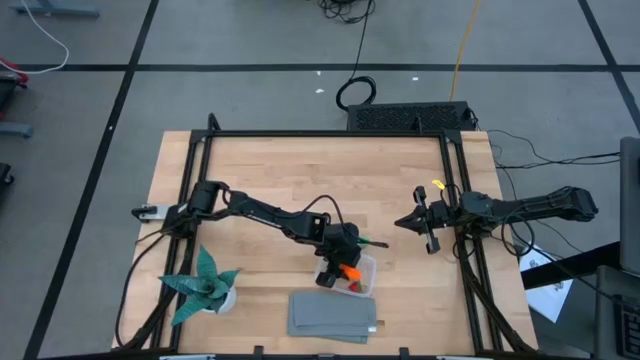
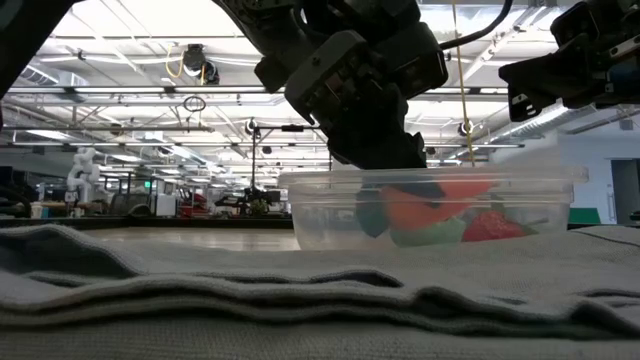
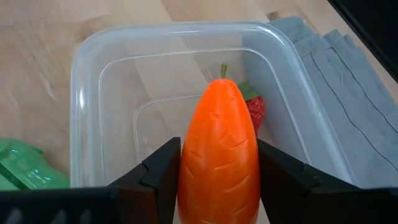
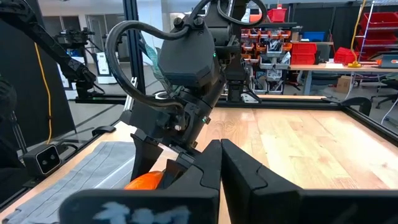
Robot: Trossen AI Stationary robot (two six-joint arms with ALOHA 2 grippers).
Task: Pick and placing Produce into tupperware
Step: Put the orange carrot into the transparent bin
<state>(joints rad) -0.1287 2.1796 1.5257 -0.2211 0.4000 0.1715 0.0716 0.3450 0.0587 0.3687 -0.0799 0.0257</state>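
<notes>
While the right arm waits near the worktop's right edge, its gripper well apart from the work with fingers pressed together on nothing, the left gripper acts near the front edge, directly over the tupperware.

Left to right in the high view: the teal plant at the front-left corner; the left arm reaching across the worktop; the grey cloth along the front edge, just beside the tupperware.

In the left wrist view, the fingers are clamped on the carrot, one on each flank. The carrot's long axis runs forward between the fingers, its tip over the container's interior. The red berry already lies inside, by the wall nearest the cloth. The green pod shows outside the container's wall in the same view.

Judgement: the carrot sits within the rim's outline, so release needs only a short descent and parted fingers; the left arm is also far nearer the pod.
</notes>
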